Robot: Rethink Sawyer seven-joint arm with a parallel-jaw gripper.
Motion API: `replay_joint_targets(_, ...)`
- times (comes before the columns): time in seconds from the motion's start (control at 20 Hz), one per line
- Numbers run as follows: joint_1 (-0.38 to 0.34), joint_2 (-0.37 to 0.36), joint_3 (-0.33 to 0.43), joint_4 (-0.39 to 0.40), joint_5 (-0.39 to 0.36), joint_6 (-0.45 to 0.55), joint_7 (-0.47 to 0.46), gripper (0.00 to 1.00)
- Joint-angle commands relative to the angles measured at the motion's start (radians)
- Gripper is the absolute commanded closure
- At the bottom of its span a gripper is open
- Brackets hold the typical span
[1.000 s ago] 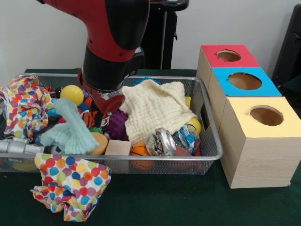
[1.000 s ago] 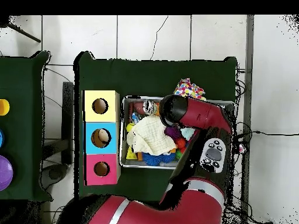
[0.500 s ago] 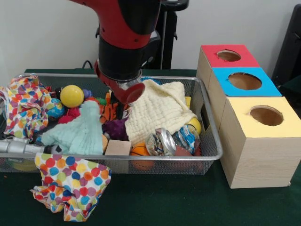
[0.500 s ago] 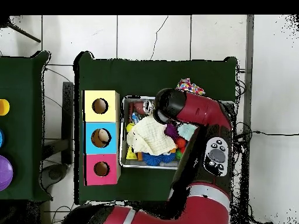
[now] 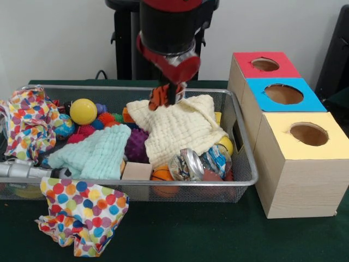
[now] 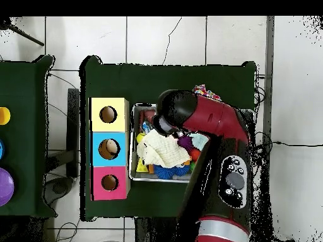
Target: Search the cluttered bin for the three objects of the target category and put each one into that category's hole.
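Observation:
My gripper [image 5: 167,96] hangs above the middle of the wire bin [image 5: 240,132], over the cream cloth [image 5: 180,126]. It is shut on a small orange-and-black striped soft toy [image 5: 159,97], which hangs clear of the clutter. Right of the bin stand three boxes with round holes on top: red [image 5: 243,61], blue [image 5: 311,101] and yellow [image 5: 294,164]. In the overhead view the red arm [image 6: 195,116] covers the gripper and much of the bin [image 6: 134,146]; the boxes show as yellow [image 6: 98,115], blue [image 6: 98,149] and red [image 6: 98,183].
The bin holds a mint cloth [image 5: 92,153], a yellow ball [image 5: 83,111], a purple spiky ball [image 5: 136,144], a wooden block [image 5: 136,171], a small basketball [image 5: 162,174] and a crushed can [image 5: 188,164]. A polka-dot cloth [image 5: 82,215] spills over the front rim.
The arm has risen and moved right in the front view, lifting the striped toy out of the clutter. The mint cloth has fallen flat in the bin.

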Motion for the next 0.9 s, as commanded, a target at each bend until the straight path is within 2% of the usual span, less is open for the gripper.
replay_joint_targets(0.05,0.030,-0.067,0.056,0.124,0.087,0.278,0.193,1.00)
replay_joint_targets(0.2,0.038,-0.079,0.047,0.155,0.108,0.352,0.203,1.00)
replay_joint_targets(0.3,0.050,-0.085,0.033,0.211,0.112,0.301,0.187,1.00)
replay_joint_targets(0.35,0.063,-0.077,0.018,0.241,0.092,0.224,0.175,1.00)
replay_joint_targets(0.4,0.069,-0.075,0.014,0.257,0.089,0.191,0.174,1.00)
replay_joint_targets(0.45,0.088,-0.069,-0.001,0.275,0.063,0.127,0.177,1.00)
replay_joint_targets(0.6,0.118,-0.064,-0.016,0.324,0.056,0.039,0.209,1.00)
replay_joint_targets(0.9,0.152,-0.029,-0.017,0.428,0.113,-0.111,0.267,1.00)
